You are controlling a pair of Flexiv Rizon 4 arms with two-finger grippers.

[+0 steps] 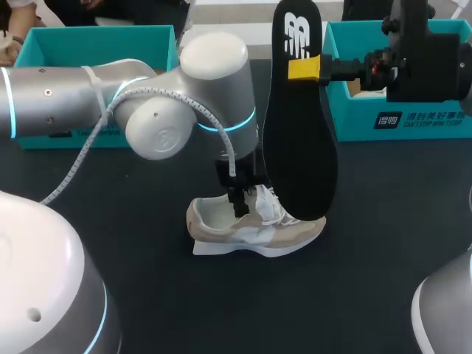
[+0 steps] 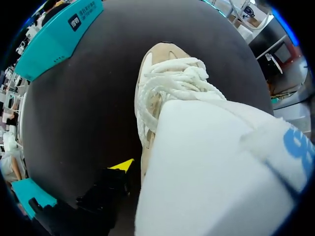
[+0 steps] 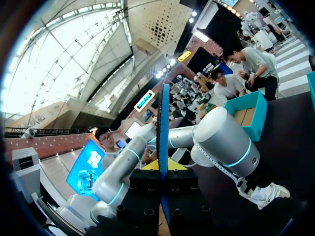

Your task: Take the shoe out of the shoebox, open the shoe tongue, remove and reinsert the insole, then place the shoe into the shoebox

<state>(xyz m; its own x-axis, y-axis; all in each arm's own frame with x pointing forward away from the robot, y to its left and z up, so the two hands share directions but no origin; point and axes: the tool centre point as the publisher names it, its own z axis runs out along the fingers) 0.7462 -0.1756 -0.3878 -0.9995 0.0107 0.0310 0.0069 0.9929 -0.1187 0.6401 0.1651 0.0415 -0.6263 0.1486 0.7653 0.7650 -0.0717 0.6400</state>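
Your right pincer [image 1: 304,68] is clamped on the upper end of the black insole [image 1: 299,140], one yellow tip on each face. The insole hangs upright, its lower end in front of the laces and toe of the shoe [image 1: 254,230]; whether it touches them you cannot tell.

The beige shoe stands on its sole near the middle of the dark tabletop [image 1: 147,295], toe pointing to your right. Bare surface lies in front of it and on both sides.

Your left pincer [image 1: 240,200] is down at the shoe's opening by the white tongue [image 2: 211,167]. It is about half open and closing; you cannot tell whether it grips anything.

The left teal box [image 1: 96,37] and right teal box [image 1: 398,122] sit along the far edge, well apart from the shoe. Your left arm's bulky joint sits just beside the insole.
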